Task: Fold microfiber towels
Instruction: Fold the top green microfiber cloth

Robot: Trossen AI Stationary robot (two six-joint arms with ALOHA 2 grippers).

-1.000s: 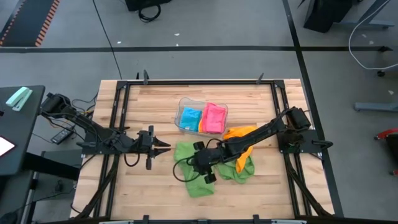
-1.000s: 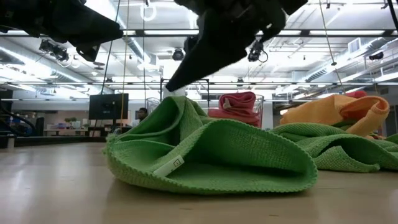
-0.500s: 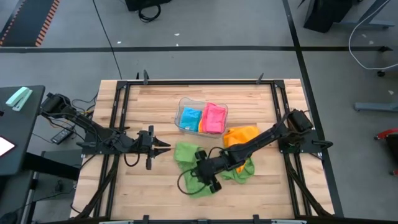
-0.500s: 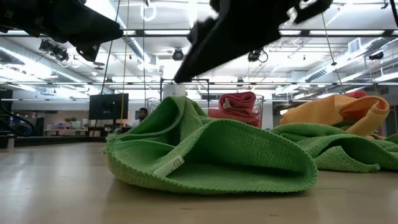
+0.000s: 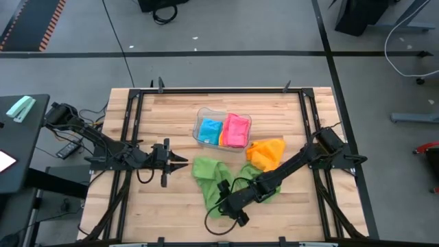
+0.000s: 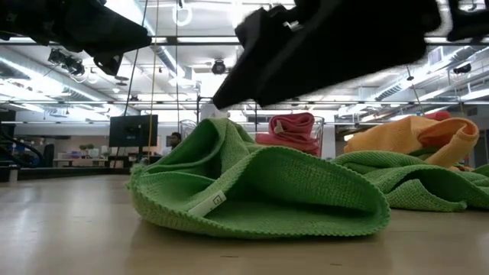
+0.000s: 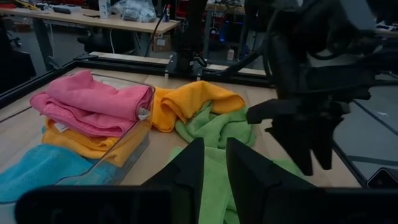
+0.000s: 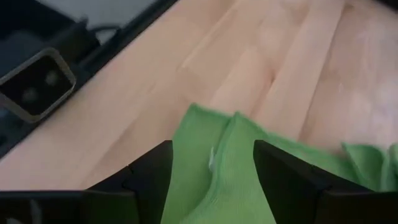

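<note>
Right gripper [image 5: 230, 204]: jaws apart, empty, directly above green towel's [image 5: 209, 175] near edge.
Left gripper [image 5: 180, 162]: nearly closed, empty, waiting beside towel's left side.

One camera looks straight down on the whole table [image 5: 171, 110]; another sits at tabletop level, close against the green towel [image 6: 260, 187]. Each wrist camera peers forward past its own fingers (all four share that towel).
</note>
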